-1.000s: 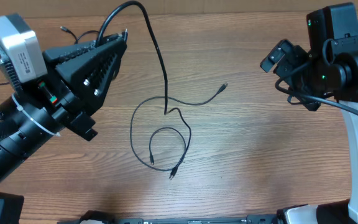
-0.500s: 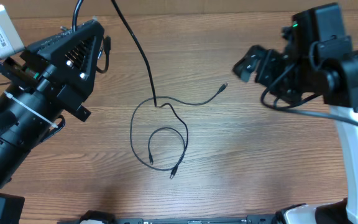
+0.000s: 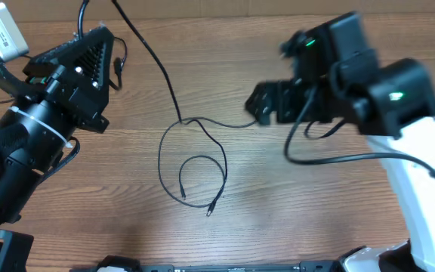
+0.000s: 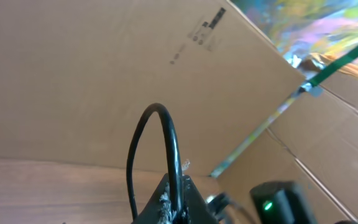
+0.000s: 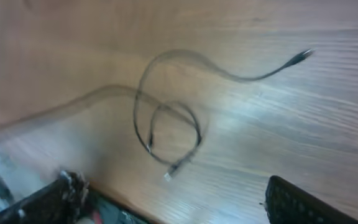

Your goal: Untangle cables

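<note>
The brown wood-grain table [image 3: 316,219] lies flat under everything, its streaked grain running left to right. In the left wrist view a plain matte cardboard wall [image 4: 73,81] rises behind it, creased and bearing a small printed mark. The right arm's smooth white curved shell [image 3: 421,189] carries blocky black housings with a green light. The matte black left arm [image 3: 21,151] is ringed by a white band and ends in a ribbed, wedge-shaped head. The right gripper [image 3: 265,103] hangs over the middle of the table. Its wrist view shows two dark fingers spread wide at the lower corners with nothing between them. The left gripper [image 4: 174,199] is pinched tight on one strand, which arches up out of its tip in a glossy hoop. The thin black flexible cables [image 3: 160,159] lie mid-table as a rounded outer loop around a smaller coil. One strand climbs away toward the far left, and another snakes right toward the right gripper. That strand ends in a small dark plug [image 5: 303,56] resting on the wood.
</note>
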